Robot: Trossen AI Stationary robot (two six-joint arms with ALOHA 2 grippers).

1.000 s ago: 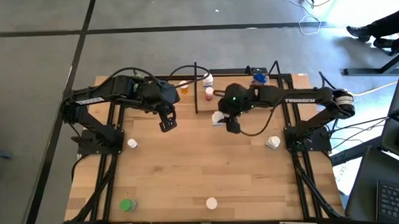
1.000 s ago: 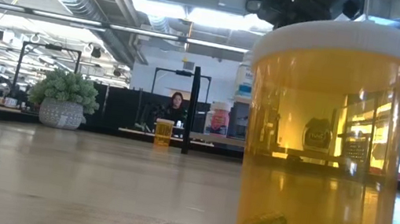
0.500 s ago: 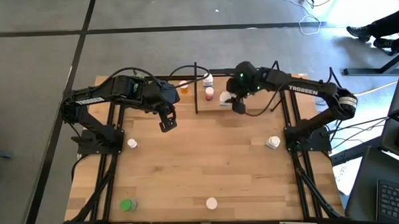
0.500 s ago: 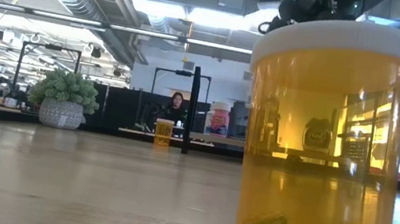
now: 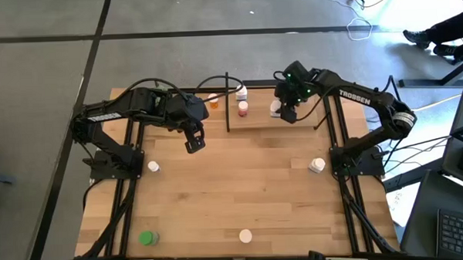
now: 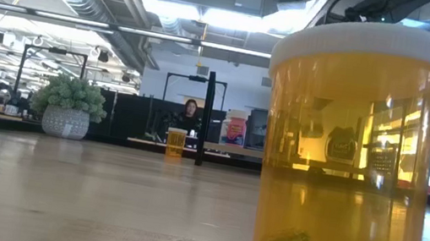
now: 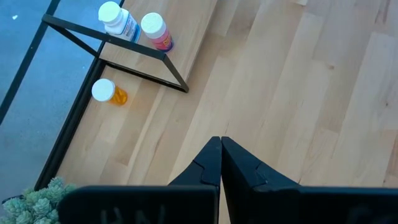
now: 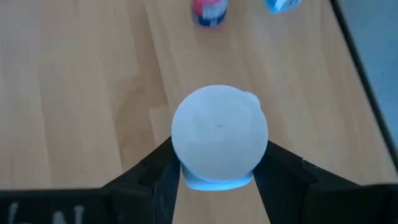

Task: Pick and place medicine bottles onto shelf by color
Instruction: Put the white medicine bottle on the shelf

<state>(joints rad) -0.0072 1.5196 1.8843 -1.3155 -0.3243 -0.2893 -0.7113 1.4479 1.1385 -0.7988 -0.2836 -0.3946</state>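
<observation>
Near edge of the surface (image 5: 241,184): a green bottle (image 5: 147,239) at near left and a white-capped bottle (image 5: 245,237) at near centre, both loose and unsorted. Mid-surface, a white bottle (image 5: 153,167) sits left and another white bottle (image 5: 317,165) right.

Left tool (image 5: 192,144) hangs over bare wood left of centre, fingers pressed together, holding nothing.

Far side: right tool (image 8: 217,177) is clamped on a white-capped bottle with a blue base (image 8: 219,137), above the shelf (image 5: 254,114) at far centre. On the shelf are a white bottle (image 5: 240,92) and a pink-red one (image 5: 243,108); an orange one stands on the table, left of the shelf.

Risks, as judgement:
- Grip sits low under a wide cap; the bottle could tilt or slip on release and roll.
- Releasing too close to the pink-red bottle could knock it over or mix colours.
- The shelf's black posts (image 5: 227,103) stand near the arm's path; a clip is possible.
</observation>
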